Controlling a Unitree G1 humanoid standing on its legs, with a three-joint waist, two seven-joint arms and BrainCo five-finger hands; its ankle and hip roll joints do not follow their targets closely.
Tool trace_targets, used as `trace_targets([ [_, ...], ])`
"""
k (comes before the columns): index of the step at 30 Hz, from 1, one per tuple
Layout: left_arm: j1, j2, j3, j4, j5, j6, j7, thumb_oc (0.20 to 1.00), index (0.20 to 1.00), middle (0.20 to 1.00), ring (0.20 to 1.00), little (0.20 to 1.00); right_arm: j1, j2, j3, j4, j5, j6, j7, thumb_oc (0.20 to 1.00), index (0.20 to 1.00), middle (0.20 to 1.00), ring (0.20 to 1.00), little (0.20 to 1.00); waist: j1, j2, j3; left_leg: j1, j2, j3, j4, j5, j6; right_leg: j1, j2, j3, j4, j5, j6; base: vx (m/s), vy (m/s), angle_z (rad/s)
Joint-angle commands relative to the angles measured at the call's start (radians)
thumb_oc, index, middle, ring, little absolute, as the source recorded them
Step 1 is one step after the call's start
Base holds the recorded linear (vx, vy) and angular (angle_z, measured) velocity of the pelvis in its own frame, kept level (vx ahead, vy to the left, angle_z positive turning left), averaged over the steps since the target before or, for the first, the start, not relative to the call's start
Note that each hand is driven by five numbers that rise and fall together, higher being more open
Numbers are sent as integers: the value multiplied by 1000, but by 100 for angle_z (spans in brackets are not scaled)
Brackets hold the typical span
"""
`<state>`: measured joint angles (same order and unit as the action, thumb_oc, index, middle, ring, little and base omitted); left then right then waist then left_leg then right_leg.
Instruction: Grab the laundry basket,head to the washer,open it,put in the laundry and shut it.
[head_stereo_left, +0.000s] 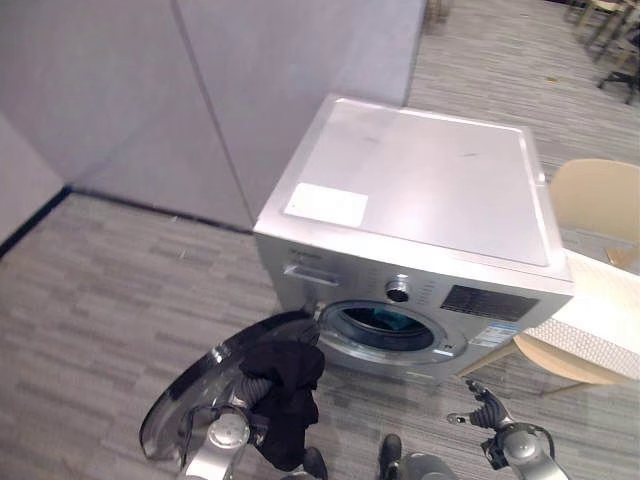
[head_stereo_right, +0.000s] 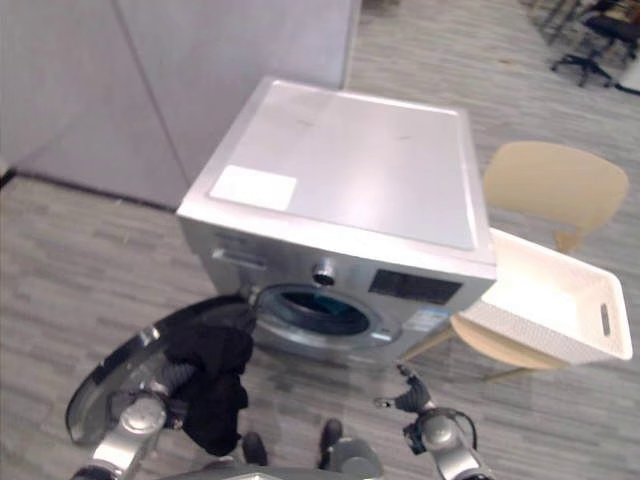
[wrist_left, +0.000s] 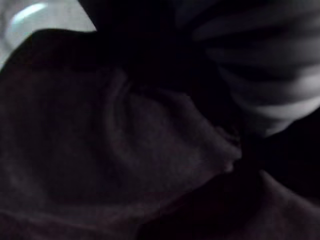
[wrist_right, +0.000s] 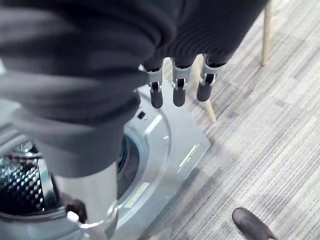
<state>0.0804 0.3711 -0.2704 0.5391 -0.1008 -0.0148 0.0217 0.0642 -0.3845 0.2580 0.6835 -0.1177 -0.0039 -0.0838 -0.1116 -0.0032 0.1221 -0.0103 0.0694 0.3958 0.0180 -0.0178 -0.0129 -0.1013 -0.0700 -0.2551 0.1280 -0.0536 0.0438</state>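
While the silver front-loading washer (head_stereo_left: 420, 210) stands with its round door (head_stereo_left: 200, 385) swung wide open to the robot's left, the left hand (head_stereo_left: 262, 378) is up at door level with a black garment (head_stereo_left: 285, 400) draped over it. That dark cloth hangs down in front of the open door, just short of the drum opening (head_stereo_left: 385, 328), where something bluish already sits inside. From the left wrist, dark fabric (wrist_left: 125, 145) is bunched tight against the ribbed cover; the fingers are buried in it, so I cannot tell how they stand. Over on the other side, the right hand (head_stereo_right: 408, 392) hangs free at about door height in front of the washer, fingers (wrist_right: 173, 92) straight and relaxed, holding nothing. And the white laundry basket (head_stereo_right: 560, 300) rests on a beige chair (head_stereo_right: 555, 185) just beside the washer's right side.
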Motion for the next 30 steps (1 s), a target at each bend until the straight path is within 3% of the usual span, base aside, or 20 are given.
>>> trace_targets([
  [1,-56,8,9,-63,20,-68,12,200,200,200,200,200,-63,-18,-11,-7,14,-23,-17,1000,1000,1000,1000,1000,-1,-52,29,13,48,-23,163,-127,-46,91,25,81,-172,0,50,-36,-36,-33],
  [4,-82,-5,-8,-47,4,-71,37,200,200,200,200,200,-82,-12,-7,16,34,-27,-27,1000,1000,1000,1000,1000,29,-72,45,-67,-4,-158,180,-104,-34,78,27,127,-155,3,33,-7,-24,-115],
  [5,-102,-12,-19,-25,3,-73,50,200,200,200,200,200,-87,-8,-2,30,41,-29,-31,1000,1000,1000,1000,1000,49,-75,63,-125,-27,-243,169,-83,-41,84,35,159,-135,-9,31,56,7,-112],
  [8,-123,-11,-15,-21,-16,-79,78,200,200,200,200,200,-104,-3,13,38,48,-34,-46,1000,1000,1000,1000,1000,79,-71,106,-193,-57,-348,153,-45,-50,45,65,216,-54,-40,18,-6,8,-62],
  [10,-133,-6,-16,-23,-21,-79,80,200,200,200,200,200,-107,1,14,39,51,-36,-45,1000,1000,1000,1000,1000,75,-68,117,-196,-51,-347,155,-43,-47,17,79,223,-15,-50,17,-159,39,-69],
  [12,-203,7,-8,-33,-75,-99,140,200,200,200,200,200,-165,11,23,24,97,-38,-78,1000,1000,1000,1000,1000,65,-65,194,-367,-47,-311,292,-60,-11,-255,86,251,239,-80,-5,-418,132,-104],
  [14,-219,2,-1,-33,-96,-101,155,200,200,200,200,200,-171,12,19,15,108,-39,-87,1000,1000,1000,1000,1000,66,-66,192,-420,-44,-298,339,-76,-1,-318,82,250,288,-93,-11,-171,39,-73],
  [16,-246,-16,12,-47,-139,-114,191,200,200,200,200,200,-177,17,12,-18,135,-42,-106,1000,1000,1000,1000,1000,60,-70,198,-514,-32,-288,436,-106,16,-414,70,242,371,-113,-24,-123,-22,-3],
  [17,-281,-34,15,-71,-181,-131,227,200,200,200,200,200,-189,20,6,-61,164,-51,-126,1000,1000,1000,1000,1000,52,-70,209,-597,-21,-288,542,-168,19,-501,64,240,462,-167,-30,-54,-36,7],
  [20,-328,-41,6,-97,-183,-141,261,200,200,200,200,200,-216,22,4,-98,186,-62,-147,1000,1000,1000,1000,1000,44,-69,213,-708,-6,-284,649,-198,21,-609,60,238,551,-183,-37,-122,-48,2],
  [21,-386,-44,-8,-113,-162,-146,298,200,200,200,200,200,-241,28,7,-133,202,-73,-163,1000,1000,1000,1000,1000,31,-64,219,-811,8,-282,753,-231,23,-715,63,248,636,-203,-41,-91,-23,0],
  [23,-421,-38,-12,-128,-142,-148,326,200,200,200,200,200,-260,30,8,-153,204,-83,-172,1000,1000,1000,1000,1000,27,-62,219,-875,15,-281,807,-243,23,-775,67,243,681,-212,-42,-108,-42,-17],
  [24,-500,-17,-27,-142,-87,-141,370,200,200,200,200,200,-283,30,14,-184,206,-95,-186,1000,1000,1000,1000,1000,15,-54,217,-984,30,-285,909,-270,27,-877,72,241,763,-231,-43,-87,-42,-20],
  [26,-537,-8,-34,-147,-64,-134,391,200,200,200,200,200,-290,27,18,-203,206,-101,-191,1000,1000,1000,1000,1000,9,-51,217,-1027,39,-291,950,-283,31,-923,79,242,801,-241,-43,-64,-27,-21],
  [30,-752,75,-66,-68,43,-92,538,200,200,200,200,200,-296,22,31,-250,206,-134,-199,1000,1000,1000,1000,1000,-26,-39,212,-1192,77,-323,1097,-327,47,-1076,91,242,921,-272,-49,-35,-46,-20],
])
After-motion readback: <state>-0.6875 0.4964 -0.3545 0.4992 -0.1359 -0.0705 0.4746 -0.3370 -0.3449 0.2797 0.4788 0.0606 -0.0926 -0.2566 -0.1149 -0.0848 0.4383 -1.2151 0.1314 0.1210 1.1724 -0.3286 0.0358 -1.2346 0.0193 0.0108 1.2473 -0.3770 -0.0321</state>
